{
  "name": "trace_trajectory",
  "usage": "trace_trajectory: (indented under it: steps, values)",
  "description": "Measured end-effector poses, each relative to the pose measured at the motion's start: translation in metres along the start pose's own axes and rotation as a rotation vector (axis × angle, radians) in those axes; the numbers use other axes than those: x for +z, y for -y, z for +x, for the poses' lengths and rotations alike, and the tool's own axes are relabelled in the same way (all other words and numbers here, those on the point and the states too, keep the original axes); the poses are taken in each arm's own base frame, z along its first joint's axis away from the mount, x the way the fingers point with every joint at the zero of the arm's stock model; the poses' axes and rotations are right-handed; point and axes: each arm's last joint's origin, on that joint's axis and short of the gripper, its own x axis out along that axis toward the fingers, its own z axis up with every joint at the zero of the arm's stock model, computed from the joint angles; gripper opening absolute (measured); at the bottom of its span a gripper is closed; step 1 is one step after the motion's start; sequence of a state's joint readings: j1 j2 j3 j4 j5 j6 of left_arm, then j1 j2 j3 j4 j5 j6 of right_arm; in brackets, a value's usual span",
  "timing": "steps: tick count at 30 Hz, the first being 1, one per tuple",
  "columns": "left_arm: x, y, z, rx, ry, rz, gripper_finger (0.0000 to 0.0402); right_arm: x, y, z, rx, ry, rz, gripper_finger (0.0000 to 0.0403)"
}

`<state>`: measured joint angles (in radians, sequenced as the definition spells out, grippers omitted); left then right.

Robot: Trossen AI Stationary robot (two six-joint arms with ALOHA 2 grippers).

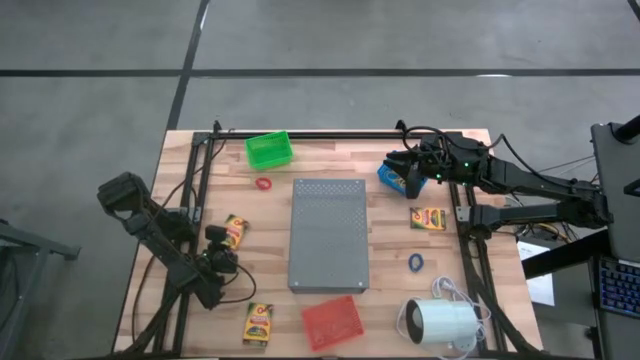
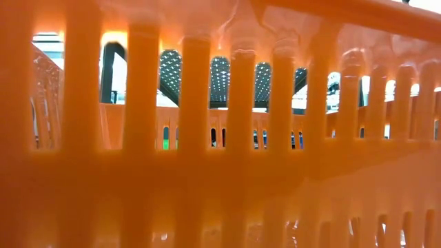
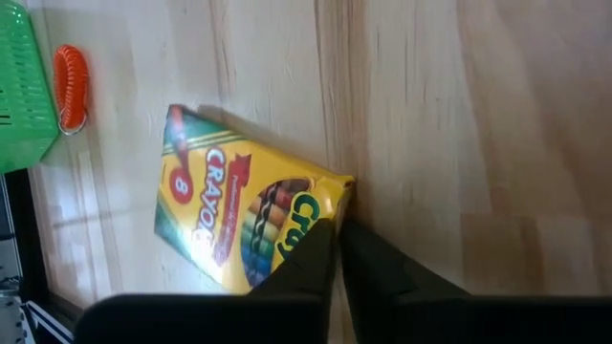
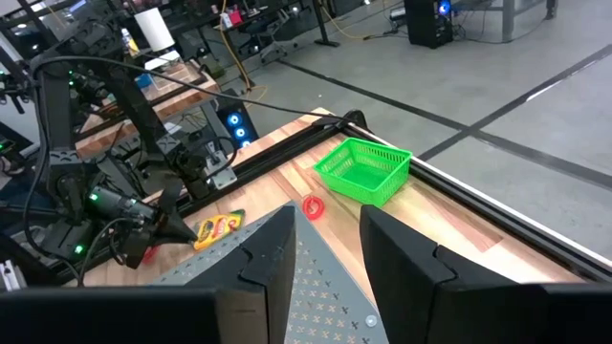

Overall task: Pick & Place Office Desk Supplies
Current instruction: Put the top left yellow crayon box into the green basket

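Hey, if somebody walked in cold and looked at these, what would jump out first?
Probably the big grey perforated slab in the middle of the table, with green and red baskets near its far and near ends. Next, the left claw, fingers together at the corner of a yellow crayon box.

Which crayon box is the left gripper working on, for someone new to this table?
Start at the grey slab in the middle of the table and look to its left-arm side. Two crayon boxes lie there; it is the crayon box level with the slab's middle, with the left gripper at its corner. The other box lies apart, by the red basket.
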<state>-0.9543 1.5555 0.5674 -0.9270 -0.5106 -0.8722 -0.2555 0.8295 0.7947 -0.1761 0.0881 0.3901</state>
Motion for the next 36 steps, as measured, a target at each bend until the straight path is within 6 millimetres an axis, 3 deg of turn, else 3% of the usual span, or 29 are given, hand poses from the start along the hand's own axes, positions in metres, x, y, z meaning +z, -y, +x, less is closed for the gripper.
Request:
trace_trajectory:
  steps: [15, 24, 36]
  values:
    - [0.006, 0.001, -0.006, 0.007, 0.037, -0.003, 0.0001, 0.000, 0.000, 0.000, 0.000, 0.000, 0.000, 0.0117]
    - [0.020, -0.002, -0.026, 0.035, 0.059, -0.005, 0.0001, 0.000, 0.000, 0.000, 0.000, 0.000, 0.000, 0.0126]
    - [0.033, -0.021, -0.060, 0.015, 0.170, -0.191, 0.0000, 0.000, 0.000, 0.000, -0.001, -0.001, 0.000, 0.0113]
